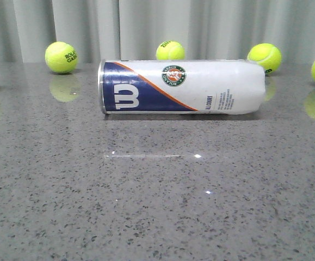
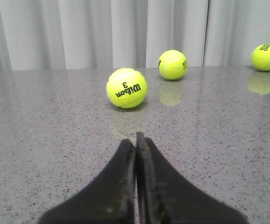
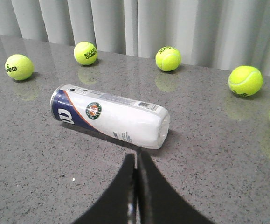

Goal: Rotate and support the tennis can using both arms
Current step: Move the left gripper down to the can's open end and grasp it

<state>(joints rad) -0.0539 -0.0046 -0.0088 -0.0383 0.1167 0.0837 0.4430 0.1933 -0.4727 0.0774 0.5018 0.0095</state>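
The tennis can (image 1: 181, 87) lies on its side on the grey speckled table, silver rim to the left, navy panel with the white "W" facing me. It also shows in the right wrist view (image 3: 109, 115), lying beyond my right gripper (image 3: 136, 155), which is shut and empty, its tips high above the table and well short of the can. My left gripper (image 2: 136, 138) is shut and empty, above bare table; the can is out of its view. Neither gripper shows in the front view.
Several yellow-green tennis balls lie along the back of the table by the curtain: one (image 1: 61, 57) far left, one (image 1: 170, 50) behind the can, one (image 1: 264, 57) at its right end. A Wilson ball (image 2: 127, 87) lies ahead of my left gripper.
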